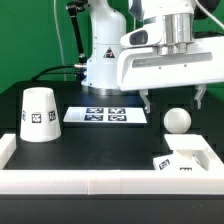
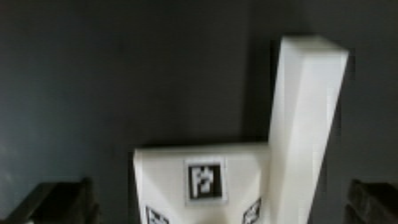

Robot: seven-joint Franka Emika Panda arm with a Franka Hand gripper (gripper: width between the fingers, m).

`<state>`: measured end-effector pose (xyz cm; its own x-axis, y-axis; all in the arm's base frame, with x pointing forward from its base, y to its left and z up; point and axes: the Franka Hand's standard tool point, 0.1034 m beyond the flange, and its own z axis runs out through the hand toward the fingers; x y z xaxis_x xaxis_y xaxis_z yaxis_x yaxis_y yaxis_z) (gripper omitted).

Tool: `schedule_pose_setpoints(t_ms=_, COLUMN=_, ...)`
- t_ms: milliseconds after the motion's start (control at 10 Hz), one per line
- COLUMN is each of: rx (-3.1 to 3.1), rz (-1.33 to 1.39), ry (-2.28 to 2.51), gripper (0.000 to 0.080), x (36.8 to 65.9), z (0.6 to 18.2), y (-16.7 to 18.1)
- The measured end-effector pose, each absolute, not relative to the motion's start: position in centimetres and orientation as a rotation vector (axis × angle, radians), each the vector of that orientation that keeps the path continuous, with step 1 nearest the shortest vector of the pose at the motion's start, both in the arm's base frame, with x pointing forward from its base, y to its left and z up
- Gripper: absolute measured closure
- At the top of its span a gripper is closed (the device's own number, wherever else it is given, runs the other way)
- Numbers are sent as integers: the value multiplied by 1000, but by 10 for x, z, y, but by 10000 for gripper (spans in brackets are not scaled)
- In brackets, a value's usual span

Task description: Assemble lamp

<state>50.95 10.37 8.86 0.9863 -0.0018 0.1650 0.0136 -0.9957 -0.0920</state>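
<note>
Where a white rail (image 1: 100,182) runs along the near edge of the black surface (image 1: 100,145), the lamp lies in 3 separate white plastic parts, none joined to another.

Nearest is the base (image 1: 190,158), a raised block with a flat square top at the exterior view's right, close against the rail's corner. Black-and-white square tags show on its sloping sides. Its plastic looks smooth and matte, with crisp edges. The wrist view shows the same block (image 2: 199,180) with several tags, just beside a long straight bar of the rail (image 2: 306,120); that picture is soft and blurred.

Just behind the base the bulb (image 1: 177,120) rests on the surface, a smooth round ball with a faint sheen.

Above the bulb hangs the pincer (image 1: 175,98), its 2 fingers (image 1: 147,100) spread wide to either side with nothing between them. Neither one touches the ball.

On the exterior view's left the shade (image 1: 38,112) stands upright, well apart from the other 2 parts. It is a tapered cone, wider at the foot and flat on top, with 3 tags on its wall.

Farther back the marker board (image 1: 105,115) lies flat, thin and white, carrying several tags. Behind it rises the glossy white arm (image 1: 108,45).
</note>
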Motion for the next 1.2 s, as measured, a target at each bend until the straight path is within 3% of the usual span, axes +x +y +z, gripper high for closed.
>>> schedule_pose_setpoints(t_ms=400, rx=-3039, rz=-204, ry=4, gripper=101, x=469, z=89, y=120)
schedule_pose_setpoints(t_ms=900, rx=-3049, rz=-107, ry=-8, gripper=101, x=462, z=85, y=124)
schedule_pose_setpoints(t_ms=1200, rx=-3055, rz=168, ry=-13, gripper=101, x=454, z=77, y=124)
